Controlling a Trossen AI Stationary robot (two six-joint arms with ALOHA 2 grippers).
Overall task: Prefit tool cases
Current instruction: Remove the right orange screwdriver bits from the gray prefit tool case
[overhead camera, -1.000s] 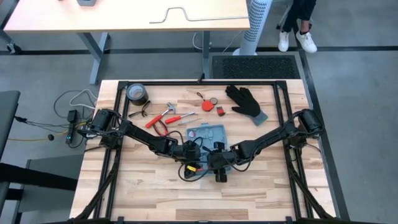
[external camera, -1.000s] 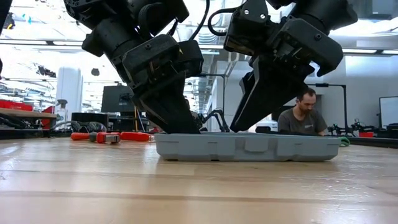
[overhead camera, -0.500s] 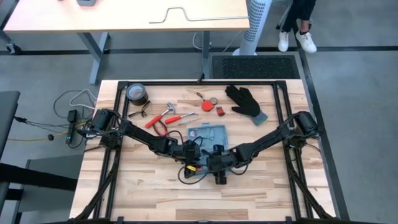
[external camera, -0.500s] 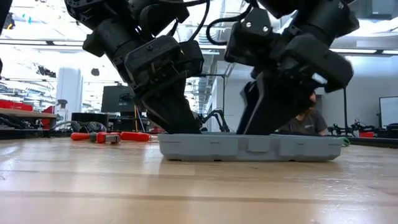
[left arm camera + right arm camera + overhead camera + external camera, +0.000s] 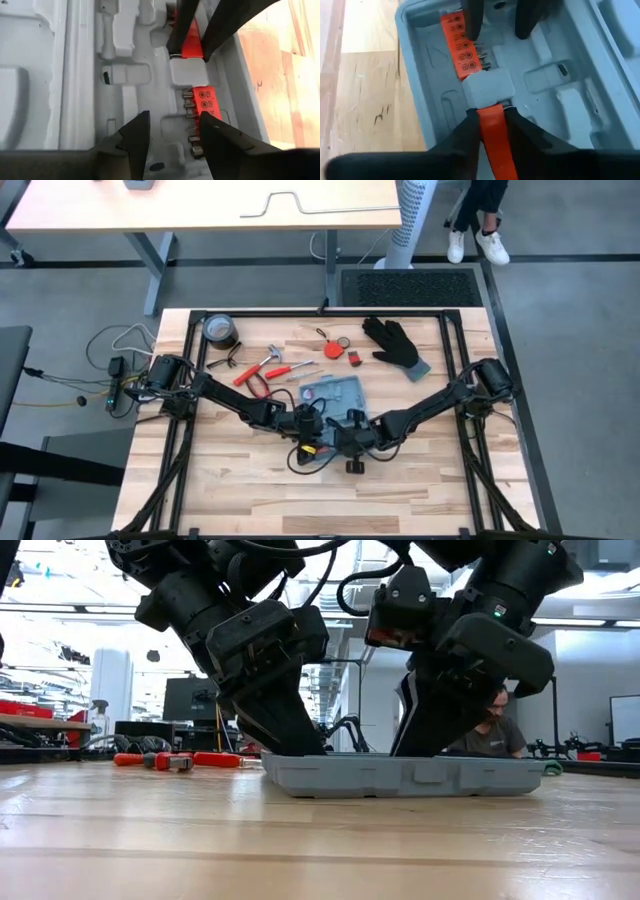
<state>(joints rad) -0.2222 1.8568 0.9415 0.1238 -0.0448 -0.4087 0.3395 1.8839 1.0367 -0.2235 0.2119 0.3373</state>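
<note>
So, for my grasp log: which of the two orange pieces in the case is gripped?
The plain orange strip, pinched by the right gripper; the orange bit holder lies ungripped by the open left gripper.

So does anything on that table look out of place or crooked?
Slightly: the open case lies askew to the table edges. Both tools work inside it, the right tool gripping an orange strip, the left tool open. Pliers, glove and tape lie loose beyond.
</note>
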